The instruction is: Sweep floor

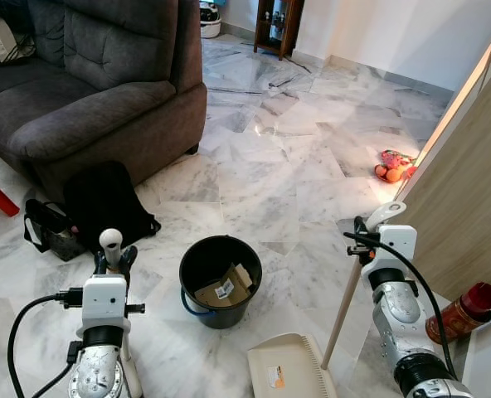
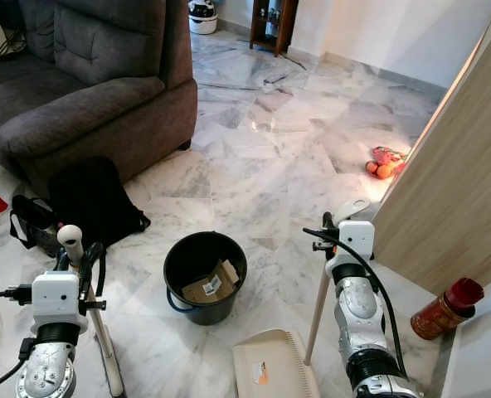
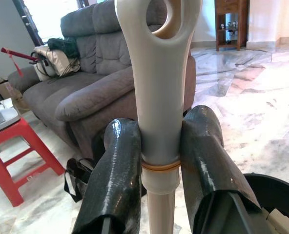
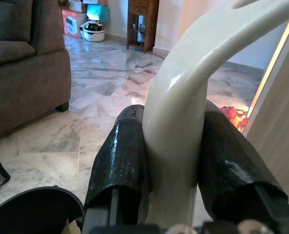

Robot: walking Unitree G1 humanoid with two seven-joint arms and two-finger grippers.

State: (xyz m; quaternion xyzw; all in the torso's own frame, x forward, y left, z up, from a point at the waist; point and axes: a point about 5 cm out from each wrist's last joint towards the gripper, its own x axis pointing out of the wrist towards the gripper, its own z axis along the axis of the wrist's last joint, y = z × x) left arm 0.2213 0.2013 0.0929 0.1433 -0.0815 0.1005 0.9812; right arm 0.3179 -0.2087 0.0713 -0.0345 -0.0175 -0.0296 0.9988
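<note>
The left gripper [image 3: 160, 161] is clamping its two black fingers [image 3: 116, 180] on the pale top of the broom handle [image 3: 159, 87], just under the hanging hole, and is holding the stick upright at the robot's left front. The right gripper [image 4: 171, 161] is pinching the curved cream grip of the dustpan handle [image 4: 183, 92] in the same way, its fingers pressed against both sides. That wooden pole is slanting down to the dustpan [image 1: 287, 366], which is sitting flat on the marble floor [image 1: 262, 157] just beside the black bucket [image 1: 221, 280].

The bucket is standing between the two arms and is holding some cardboard scraps [image 1: 225, 288]. The broom's bristles are falling below the frame, so I cannot say whether they are touching the floor.

Further out, a black bag [image 1: 104, 203] is lying against the grey sofa [image 1: 96, 91], a red tin [image 1: 461, 313] is standing by the wooden panel [image 1: 469, 191], and a small heap of orange and red things [image 1: 393, 166], possibly fruit or toys, is lying at the panel's far edge.

Judging from this, the robot is standing ready with both tools in hand. The next move calls for bringing the broom head toward the dustpan's lip, keeping the pan pressed flat and steering clear of the bucket.
</note>
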